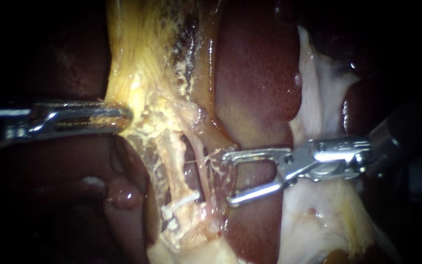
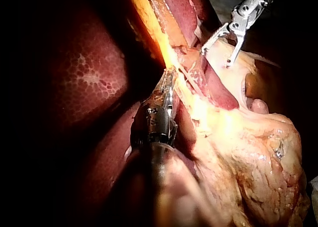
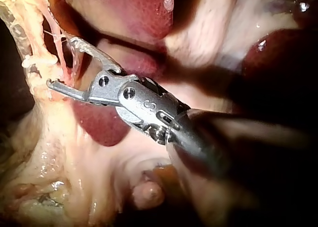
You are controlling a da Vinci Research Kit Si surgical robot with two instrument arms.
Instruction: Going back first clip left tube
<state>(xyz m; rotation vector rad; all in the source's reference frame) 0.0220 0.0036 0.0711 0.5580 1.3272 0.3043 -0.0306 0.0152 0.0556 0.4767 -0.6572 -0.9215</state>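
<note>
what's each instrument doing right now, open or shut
left instrument: shut on yellow tissue
right instrument: jaws open, holding nothing

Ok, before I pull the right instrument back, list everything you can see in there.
dark red glossy liver: one, dark red, behind the tubes.
yellow fatty tissue: one sheet, yellow, running down past the left instrument.
pale whitish tissue: one fold, white, behind the right instrument.
thin pale tubes: two, yellowish-pink, between the instruments.
small whitish clip: apparently one, white, across the left of the two.
left instrument: one, silver, shut on the yellow fatty tissue.
right instrument: one, silver, open and empty, beside the tubes.
</note>
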